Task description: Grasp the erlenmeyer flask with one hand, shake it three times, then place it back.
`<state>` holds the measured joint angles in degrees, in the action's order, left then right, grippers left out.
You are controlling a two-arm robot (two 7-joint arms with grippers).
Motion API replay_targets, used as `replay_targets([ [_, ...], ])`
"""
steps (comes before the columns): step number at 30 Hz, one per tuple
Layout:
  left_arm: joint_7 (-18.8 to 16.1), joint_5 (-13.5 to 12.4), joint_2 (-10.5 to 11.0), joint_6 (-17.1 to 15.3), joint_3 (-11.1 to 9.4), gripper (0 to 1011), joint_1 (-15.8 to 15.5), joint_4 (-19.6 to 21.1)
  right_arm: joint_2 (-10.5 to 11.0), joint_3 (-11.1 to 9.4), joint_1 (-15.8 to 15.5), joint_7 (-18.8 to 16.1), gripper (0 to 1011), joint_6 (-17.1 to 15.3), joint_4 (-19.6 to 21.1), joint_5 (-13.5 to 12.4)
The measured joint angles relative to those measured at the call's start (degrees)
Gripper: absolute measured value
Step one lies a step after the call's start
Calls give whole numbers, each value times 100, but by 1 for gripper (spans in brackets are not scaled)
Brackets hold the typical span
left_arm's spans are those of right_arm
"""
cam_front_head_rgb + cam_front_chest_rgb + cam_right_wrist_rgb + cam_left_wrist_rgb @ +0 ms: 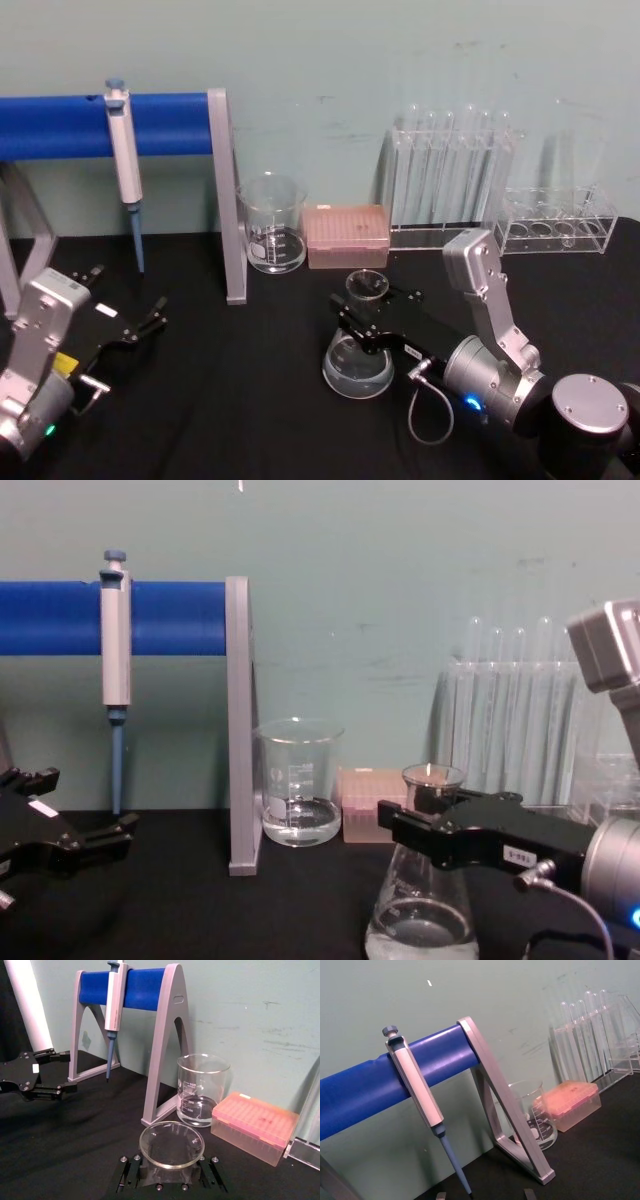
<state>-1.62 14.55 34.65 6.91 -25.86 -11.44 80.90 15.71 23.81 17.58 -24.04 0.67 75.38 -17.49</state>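
Note:
The erlenmeyer flask (357, 362) is clear glass with a little clear liquid and stands at the table's middle, its base low against the black surface. My right gripper (366, 322), the hand, reaches in from the right and is shut on the flask's narrow neck just under the flared mouth (171, 1144). In the chest view the black jaws (432, 825) cross the neck and the flask (420, 920) widens out below them. My left gripper (130, 288) rests open and empty at the far left of the table, well apart from the flask.
Behind the flask stand a glass beaker (273, 228) and a pink tip box (346, 236). A pipette (125, 150) hangs on a blue-barred stand (229, 200) at back left. Test tube racks (450, 180) line the back right.

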Motion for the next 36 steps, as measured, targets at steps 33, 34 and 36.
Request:
replay_targets([
  [33,0,0,0,0,0,1001,0,0,60,-183,52,243,453,-438,630,-77],
  [34,0,0,0,0,0,1001,0,0,73,-187,62,245,452,-454,660,-77],
  [36,0,0,0,0,0,1001,0,0,87,-191,75,246,453,-473,691,-77],
])
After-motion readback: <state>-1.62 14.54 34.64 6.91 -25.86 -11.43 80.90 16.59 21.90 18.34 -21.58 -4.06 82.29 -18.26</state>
